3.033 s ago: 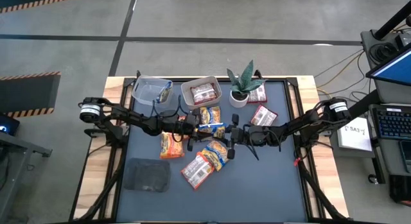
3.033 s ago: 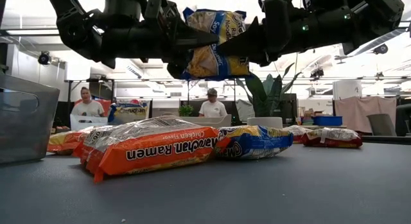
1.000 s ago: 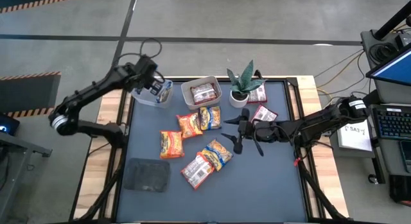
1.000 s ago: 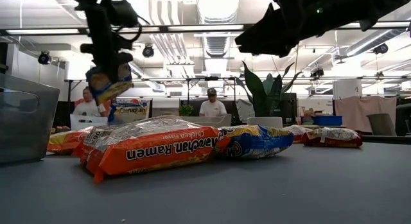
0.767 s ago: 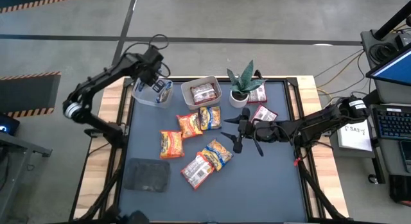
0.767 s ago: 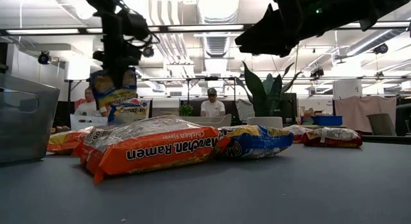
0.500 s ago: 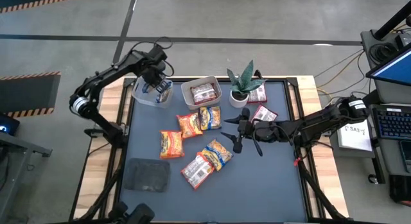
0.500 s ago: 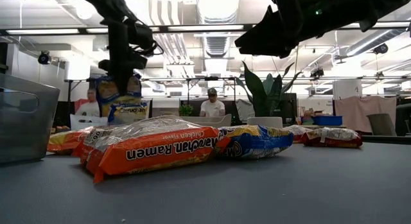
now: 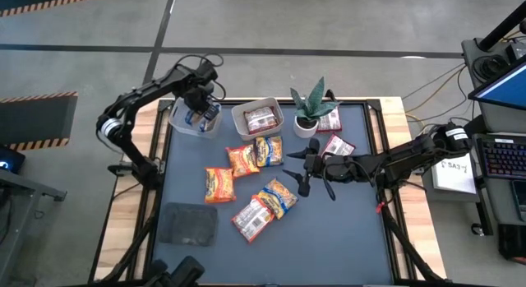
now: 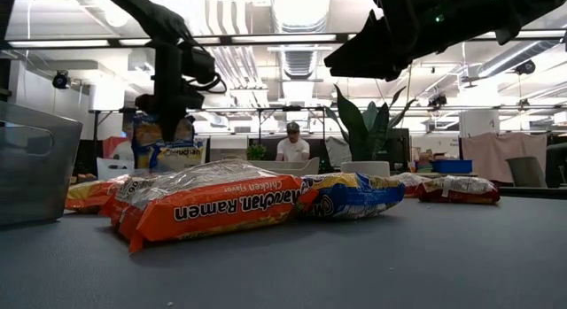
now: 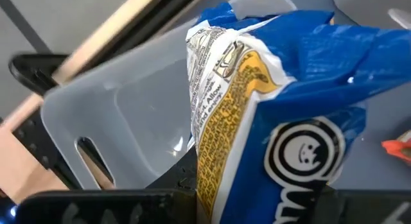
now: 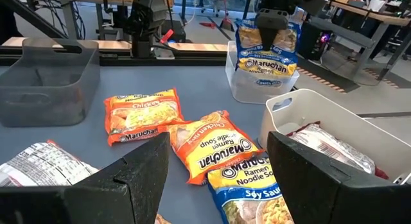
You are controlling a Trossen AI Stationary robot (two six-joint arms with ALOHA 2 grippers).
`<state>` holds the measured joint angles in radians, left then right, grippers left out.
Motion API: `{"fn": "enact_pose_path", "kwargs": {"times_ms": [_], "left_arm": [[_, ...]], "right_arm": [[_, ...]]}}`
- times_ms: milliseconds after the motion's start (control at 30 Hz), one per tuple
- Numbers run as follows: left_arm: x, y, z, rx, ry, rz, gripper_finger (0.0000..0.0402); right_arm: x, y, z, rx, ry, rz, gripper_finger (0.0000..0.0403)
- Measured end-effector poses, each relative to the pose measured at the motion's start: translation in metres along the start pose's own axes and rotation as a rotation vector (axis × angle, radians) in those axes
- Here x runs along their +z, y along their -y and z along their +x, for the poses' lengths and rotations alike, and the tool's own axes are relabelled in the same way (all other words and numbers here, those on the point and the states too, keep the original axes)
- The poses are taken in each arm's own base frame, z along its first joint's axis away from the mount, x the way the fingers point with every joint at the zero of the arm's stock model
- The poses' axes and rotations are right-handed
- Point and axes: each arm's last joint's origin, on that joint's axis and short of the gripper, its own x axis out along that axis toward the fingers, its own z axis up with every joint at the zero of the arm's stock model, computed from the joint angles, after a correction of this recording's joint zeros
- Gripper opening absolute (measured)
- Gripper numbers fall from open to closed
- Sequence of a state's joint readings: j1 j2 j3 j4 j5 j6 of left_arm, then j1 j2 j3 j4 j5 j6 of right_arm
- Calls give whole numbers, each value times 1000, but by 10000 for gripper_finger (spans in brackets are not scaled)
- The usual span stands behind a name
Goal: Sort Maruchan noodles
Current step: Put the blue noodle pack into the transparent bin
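A blue-yellow Maruchan noodles packet (image 12: 266,54) hangs from my left gripper (image 9: 200,102), which is shut on it over the clear tub (image 9: 177,114) at the table's far left. Its lower end is inside that tub (image 12: 253,89). My right gripper (image 9: 297,173) hovers open above the table's middle, level and pointing left, holding nothing. Orange packets (image 9: 219,184) (image 9: 242,159), blue-yellow ones (image 9: 269,150) (image 9: 278,196) and a red one (image 9: 253,219) lie flat on the mat. Another red packet (image 9: 261,118) lies in the white tub (image 9: 246,127). My left gripper pinches the blue-yellow packet's top edge (image 12: 266,33) between its two fingers (image 12: 273,20), coming from above and pointing down. The packet hangs upright below them with its lower end inside the clear tub. Whether it touches the tub's floor, I cannot tell.
A potted plant (image 9: 310,106) stands at the far middle, with red packets (image 9: 336,147) (image 9: 329,120) beside it. A dark grey tub stands near left. It stands close at the low view's left. People sit in the room beyond the table.
My left gripper has tipped to point more steeply down and has sunk a little toward the far edge, over the clear tub. The blue-yellow packet has gone down with it, from tilted to hanging upright with its lower end in the tub. My right gripper has kept still.
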<state>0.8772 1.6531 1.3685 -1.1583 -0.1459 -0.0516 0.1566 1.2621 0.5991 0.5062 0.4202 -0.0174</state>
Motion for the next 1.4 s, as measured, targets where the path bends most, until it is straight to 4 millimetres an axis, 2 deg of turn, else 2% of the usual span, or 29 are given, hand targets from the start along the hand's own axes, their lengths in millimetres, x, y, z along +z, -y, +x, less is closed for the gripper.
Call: {"fn": "enact_pose_path", "kwargs": {"times_ms": [233,667,1000,1167,1400], "left_arm": [[-3,1,4,-26,-63,-51,64],[0,3,7,-51,-30,-86,65],[-3,4,22,-47,-26,-122,68],[-7,5,30,-47,-43,-115,99],[-5,5,29,-51,-21,-92,174]], "right_arm": [[0,0,0,0,-1,-1,249],[-1,0,0,0,-4,-3,249],[-1,0,0,0,-5,2,249],[-1,0,0,1,-5,3,249],[-1,0,0,1,-5,0,249]]}}
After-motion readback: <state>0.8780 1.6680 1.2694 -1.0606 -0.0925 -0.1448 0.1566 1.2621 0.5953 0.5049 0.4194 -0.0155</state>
